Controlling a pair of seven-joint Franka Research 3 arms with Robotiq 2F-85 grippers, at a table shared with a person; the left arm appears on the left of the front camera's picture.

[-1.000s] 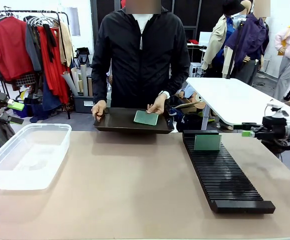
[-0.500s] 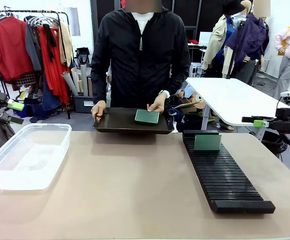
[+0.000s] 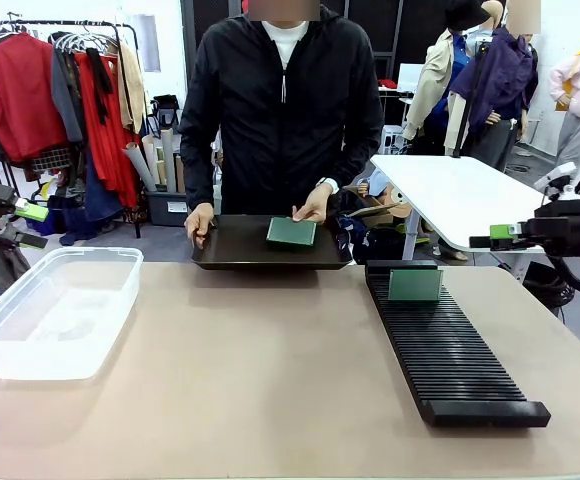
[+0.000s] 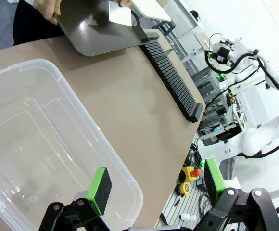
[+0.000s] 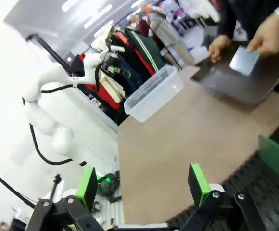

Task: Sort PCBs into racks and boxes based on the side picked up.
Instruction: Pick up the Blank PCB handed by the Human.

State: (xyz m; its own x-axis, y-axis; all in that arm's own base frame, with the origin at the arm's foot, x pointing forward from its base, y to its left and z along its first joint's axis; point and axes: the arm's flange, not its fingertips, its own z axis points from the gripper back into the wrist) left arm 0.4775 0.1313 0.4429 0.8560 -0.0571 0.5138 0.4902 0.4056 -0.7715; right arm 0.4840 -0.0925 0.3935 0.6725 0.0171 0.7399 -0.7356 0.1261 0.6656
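A person at the far side holds a dark tray (image 3: 240, 250) with one green PCB (image 3: 291, 232) lying on it, a hand (image 3: 311, 209) touching the board. Another PCB (image 3: 415, 285) stands upright in the far end of the black slotted rack (image 3: 450, 360) on the right. The clear box (image 3: 55, 310) sits at the left. My right gripper (image 3: 495, 237) hovers open above the table's right edge, beyond the rack. My left gripper (image 4: 156, 185) is open over the box (image 4: 33, 139), nothing between its pads. From the right wrist, the gripper (image 5: 142, 185) is open, with the rack's PCB (image 5: 276, 156) and the tray's PCB (image 5: 245, 60) ahead.
The brown tabletop (image 3: 270, 370) between box and rack is bare. A white table (image 3: 460, 195) stands behind on the right and a clothes rail (image 3: 60, 90) on the left.
My right gripper has risen and swung a little left, staying open. The person has nudged the PCB and the tray slightly. The left arm has not moved.
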